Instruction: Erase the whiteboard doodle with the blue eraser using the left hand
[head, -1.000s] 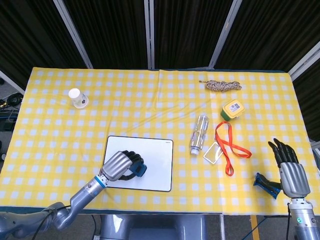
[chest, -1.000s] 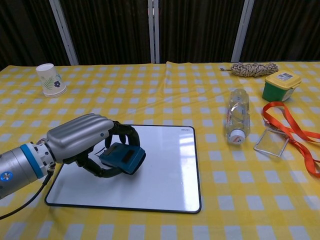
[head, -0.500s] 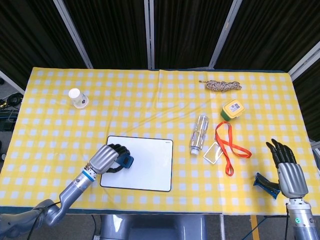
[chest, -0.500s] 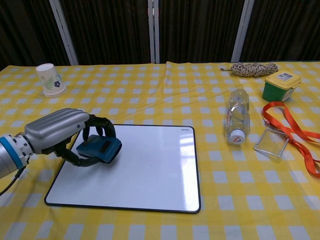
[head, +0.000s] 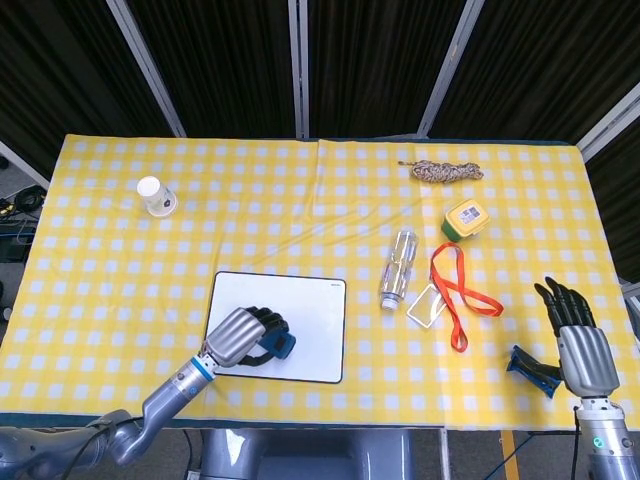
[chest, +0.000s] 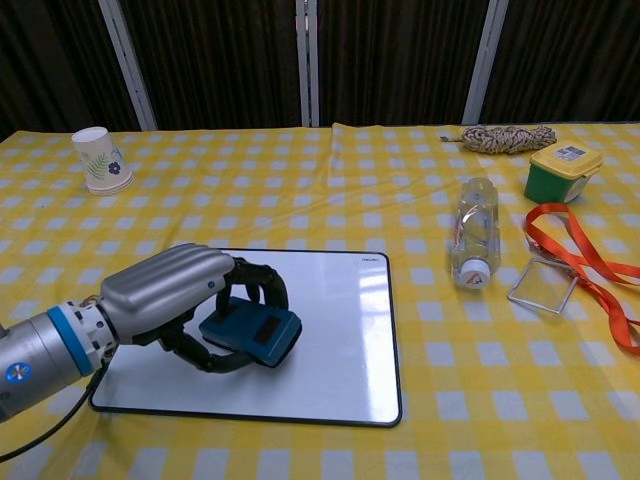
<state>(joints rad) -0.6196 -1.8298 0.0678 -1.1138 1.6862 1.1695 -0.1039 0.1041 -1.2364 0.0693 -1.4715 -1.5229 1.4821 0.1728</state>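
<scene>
While left hand (chest: 165, 295) clamps fingers (chest: 262, 283) on blue eraser (chest: 250, 331), knuckles up, over whiteboard (chest: 330, 330), right hand (head: 582, 345) fingers apart.

Yellow-and-white checked cloth (chest: 300, 190); white board (chest: 340, 340) with black rim; blue eraser (chest: 250, 333). Silver hand (chest: 165, 290) with black fingers (chest: 262, 283). Orange strap (chest: 575, 255), green box (chest: 562, 170) with yellow lid, white cup (chest: 100, 158) with dark print.
</scene>
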